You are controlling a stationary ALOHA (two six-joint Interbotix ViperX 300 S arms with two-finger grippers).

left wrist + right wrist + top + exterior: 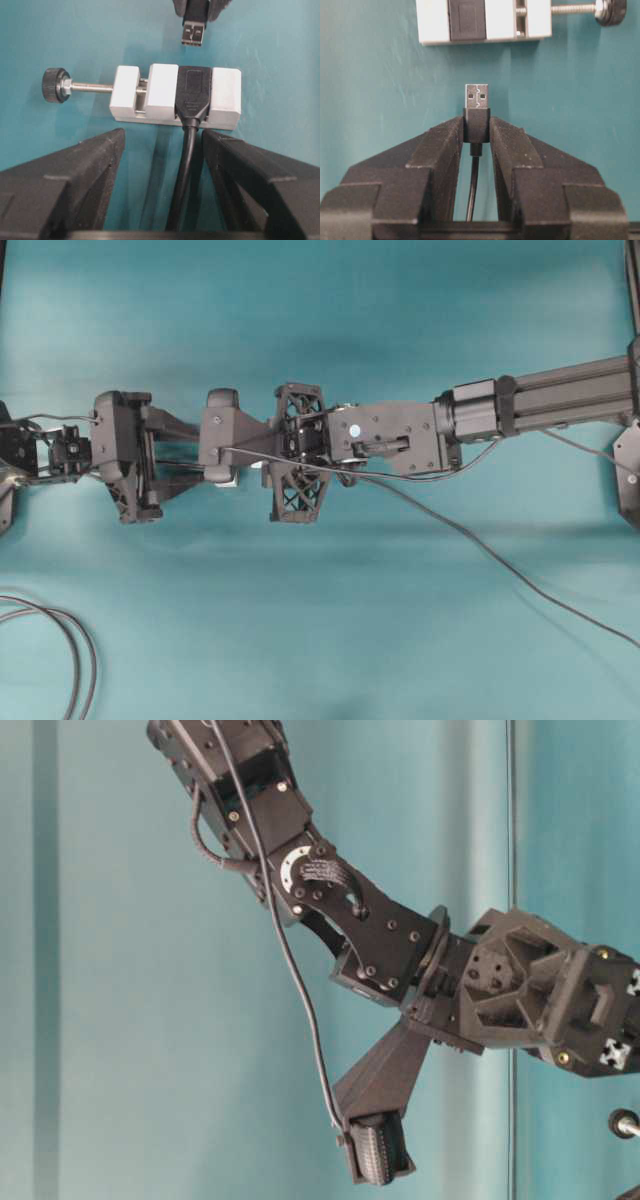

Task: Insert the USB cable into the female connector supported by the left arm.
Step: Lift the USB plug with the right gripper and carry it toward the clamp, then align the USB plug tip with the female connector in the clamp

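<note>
USB cable (477,105) plug in right hand (476,131), tip toward female connector (485,20)

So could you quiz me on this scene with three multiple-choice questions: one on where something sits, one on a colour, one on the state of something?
1. Where is the USB plug relative to the white connector block?
A. Fully pushed into it
B. Short of it, with bare table between
C. Lying under it

2. What colour is the table cover?
A. Teal
B. Red
C. White

3. What is the right gripper doing?
A. Standing open and empty
B. Clamped on the block's knob
C. Shut on the plug's black body

Answers:
1 B, since the right wrist view shows teal cloth between the plug's tip and the block.
2 A, since every view shows teal.
3 C, since both fingers press the plug's sides.
</note>
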